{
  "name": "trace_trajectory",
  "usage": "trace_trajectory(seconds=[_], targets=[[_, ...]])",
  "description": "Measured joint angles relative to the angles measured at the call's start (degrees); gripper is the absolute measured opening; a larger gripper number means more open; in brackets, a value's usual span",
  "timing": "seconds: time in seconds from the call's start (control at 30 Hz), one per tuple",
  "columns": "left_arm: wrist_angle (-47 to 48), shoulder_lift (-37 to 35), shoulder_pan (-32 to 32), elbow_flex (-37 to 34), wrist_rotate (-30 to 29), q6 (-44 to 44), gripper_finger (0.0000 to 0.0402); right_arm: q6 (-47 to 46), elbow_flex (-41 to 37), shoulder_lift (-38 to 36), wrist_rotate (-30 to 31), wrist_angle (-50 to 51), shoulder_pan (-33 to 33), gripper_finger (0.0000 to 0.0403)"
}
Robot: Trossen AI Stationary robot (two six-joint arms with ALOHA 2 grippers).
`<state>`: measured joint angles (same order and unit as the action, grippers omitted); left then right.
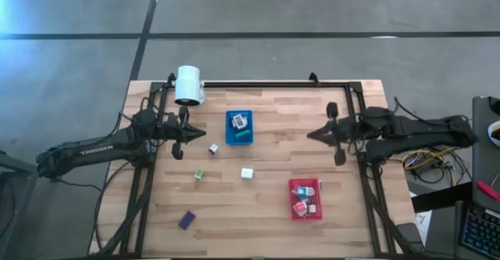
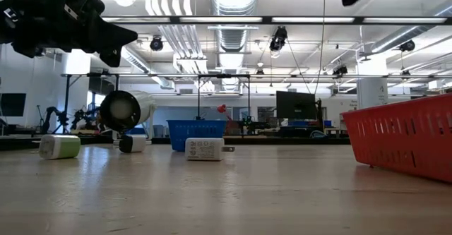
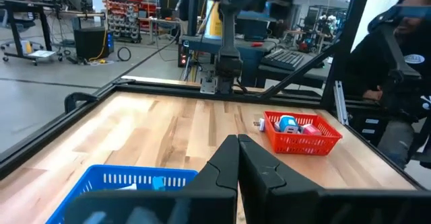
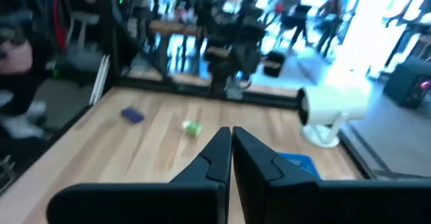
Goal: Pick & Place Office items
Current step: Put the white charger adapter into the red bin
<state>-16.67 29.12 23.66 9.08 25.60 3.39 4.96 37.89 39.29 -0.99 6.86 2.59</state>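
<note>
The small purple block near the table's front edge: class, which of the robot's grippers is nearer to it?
Left. The left gripper hangs above the table, directly behind the purple block; the right gripper is far across the table.

Wooden table (image 1: pixel 266 213) with a black frame along its edges. Resting on it: a blue tray (image 1: pixel 239 127) near the middle back, a red tray (image 1: pixel 305 199) toward the front right, and a white camera (image 1: pixel 188 85) at the back left. Loose pieces on the table: a white block (image 1: pixel 247 173), a green-and-white block (image 1: pixel 199 175), a small white-and-dark block (image 1: pixel 212 147), and a purple block (image 1: pixel 186 219) near the front left.
</note>
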Motion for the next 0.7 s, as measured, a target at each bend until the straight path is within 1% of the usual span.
trace_trajectory(seconds=[0.17, 0.27, 0.37, 0.47, 0.7], targets=[[0.0, 0.0, 0.0, 0.0, 0.0, -1.1, 0.0005, -3.0, -10.8, -9.2, -8.2, -10.0, -9.4, 0.0008], [0.0, 0.0, 0.0, -0.1, 0.0, -1.3, 0.0005, -5.4, -15.8, -11.9, -12.4, -13.5, -14.6, 0.0008], [0.0, 0.0, 0.0, -0.5, 0.0, -1.5, 0.0005, -6.3, -19.8, -12.7, -16.0, -16.8, -18.3, 0.0008], [0.0, 0.0, 0.0, -1.3, 0.0, -1.8, 0.0005, -5.0, -23.0, -13.1, -19.9, -21.3, -20.0, 0.0008], [0.0, 0.0, 0.0, -1.8, 0.0, -2.8, 0.0005, -3.6, -28.6, -16.1, -19.9, -26.7, -20.6, 0.0008]])
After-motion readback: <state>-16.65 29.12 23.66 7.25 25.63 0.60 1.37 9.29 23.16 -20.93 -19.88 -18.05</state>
